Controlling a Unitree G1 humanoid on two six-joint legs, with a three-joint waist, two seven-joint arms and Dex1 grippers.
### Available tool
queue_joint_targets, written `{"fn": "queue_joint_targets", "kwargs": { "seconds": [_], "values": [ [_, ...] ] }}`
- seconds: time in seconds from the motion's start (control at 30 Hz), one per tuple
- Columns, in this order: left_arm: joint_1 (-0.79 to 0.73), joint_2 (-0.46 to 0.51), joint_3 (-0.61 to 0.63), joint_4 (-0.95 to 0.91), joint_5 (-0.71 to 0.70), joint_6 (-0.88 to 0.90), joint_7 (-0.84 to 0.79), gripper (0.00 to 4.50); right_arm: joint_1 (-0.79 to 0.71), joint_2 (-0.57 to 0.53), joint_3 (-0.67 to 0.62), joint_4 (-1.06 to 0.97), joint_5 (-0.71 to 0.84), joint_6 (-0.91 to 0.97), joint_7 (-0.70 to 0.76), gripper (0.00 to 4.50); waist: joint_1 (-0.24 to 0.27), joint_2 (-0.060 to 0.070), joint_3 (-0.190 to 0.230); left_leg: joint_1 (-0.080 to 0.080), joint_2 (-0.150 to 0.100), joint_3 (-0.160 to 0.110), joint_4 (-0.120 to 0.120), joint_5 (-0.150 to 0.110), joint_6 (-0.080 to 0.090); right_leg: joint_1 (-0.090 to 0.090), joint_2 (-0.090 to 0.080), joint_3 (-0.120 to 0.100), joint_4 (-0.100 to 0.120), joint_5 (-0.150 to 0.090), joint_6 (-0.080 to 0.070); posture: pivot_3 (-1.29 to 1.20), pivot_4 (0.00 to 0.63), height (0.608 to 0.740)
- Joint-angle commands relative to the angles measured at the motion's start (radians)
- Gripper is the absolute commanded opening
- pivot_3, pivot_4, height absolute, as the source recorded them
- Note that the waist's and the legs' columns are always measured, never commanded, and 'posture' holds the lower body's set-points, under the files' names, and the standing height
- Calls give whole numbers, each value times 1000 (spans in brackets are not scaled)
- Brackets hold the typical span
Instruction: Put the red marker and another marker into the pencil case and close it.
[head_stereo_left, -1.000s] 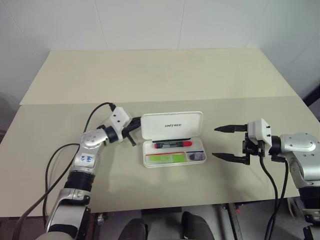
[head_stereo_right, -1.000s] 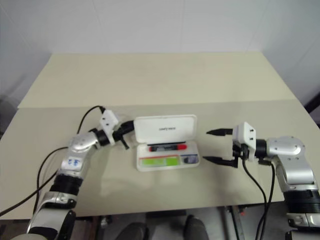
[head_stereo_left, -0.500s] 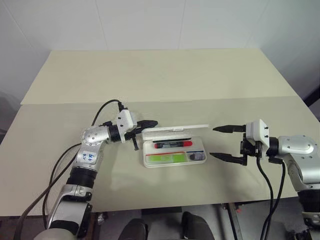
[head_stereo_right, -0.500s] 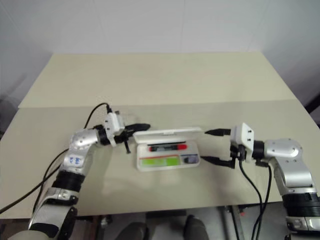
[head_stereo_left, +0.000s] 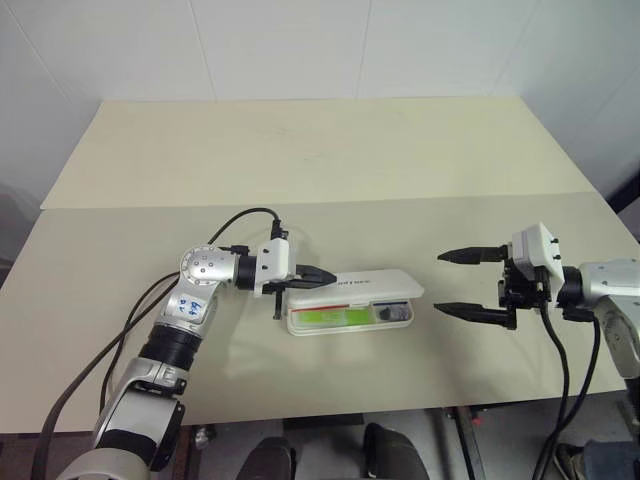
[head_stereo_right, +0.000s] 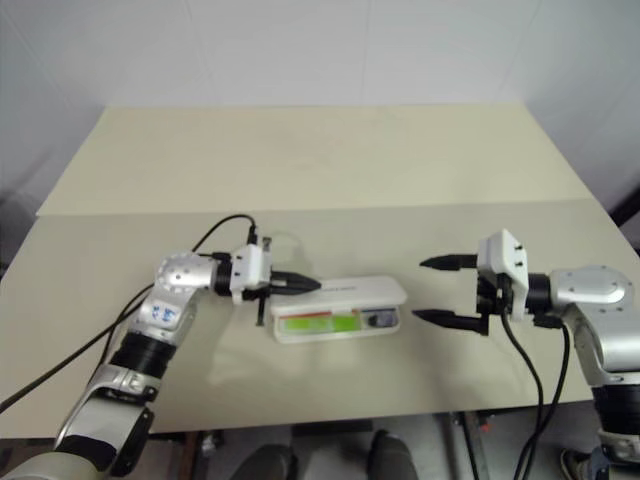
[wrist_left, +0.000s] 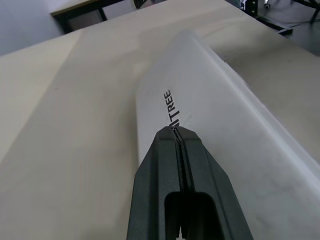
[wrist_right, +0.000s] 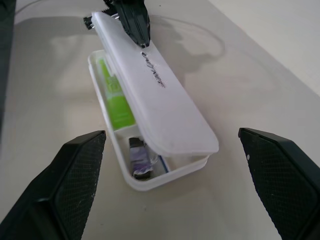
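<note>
Left gripper (head_stereo_left: 322, 277) with fingers pressed together, nothing between them, lying near level at frame centre-left and pointing toward the right of the frame. Tips resting on top of the lid of the pencil case (head_stereo_left: 352, 300), at its left end; in the left wrist view the closed black fingers (wrist_left: 182, 180) sit on the white lid right at the printed "UNITREE" lettering.

Right gripper (head_stereo_left: 470, 284) spread wide at the right of the frame, fingers pointing toward the case, holding nothing. Well apart from the case, with bare tabletop (head_stereo_left: 320, 160) between the two; upper finger (head_stereo_left: 470, 255) above lower finger (head_stereo_left: 472, 313) in the head view.

Pencil case at frame centre, lid lowered most of the way over the tray, not fully shut: front edge of the tray still open to view beneath the lid. Light-green marker (head_stereo_left: 330, 317) lying lengthwise in the front part of the tray, seen also in the right wrist view (wrist_right: 116, 100). Small dark item (wrist_right: 139, 159) in the end compartment at the case's right end. Red marker hidden under the lid; cannot tell its place from these views. Black cable (head_stereo_left: 240, 222) looping from the left wrist over the tabletop.
</note>
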Motion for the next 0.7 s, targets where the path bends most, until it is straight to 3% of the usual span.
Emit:
{"fn": "queue_joint_targets", "kwargs": {
  "seconds": [0.03, 0.3, 0.7],
  "values": [
    [9, 3, -27, -53, 18, 22, 4, 41, 10, -34, -30, -47, 33, 35, 28, 4500, 1, 0, 0, 0, 0, 0, 0, 0, 0, 0, 0, 0, 0, 0, 0, 0, 150, 740],
    [69, 41, -124, -178, 105, 178, 16, 41, -4, -17, -16, -82, 35, 59, 13, 4500, 1, 0, 0, 0, 0, 0, 0, 0, 0, 0, 0, 0, 0, 0, 0, 0, 150, 740],
    [49, 57, -155, -175, 160, 220, 64, 41, 36, 32, -22, -139, 39, 62, -45, 4500, 2, 0, 0, 1, 0, -1, 1, 0, 0, 2, 0, 1, 0, 0, 0, 0, 150, 740]
  ]
}}
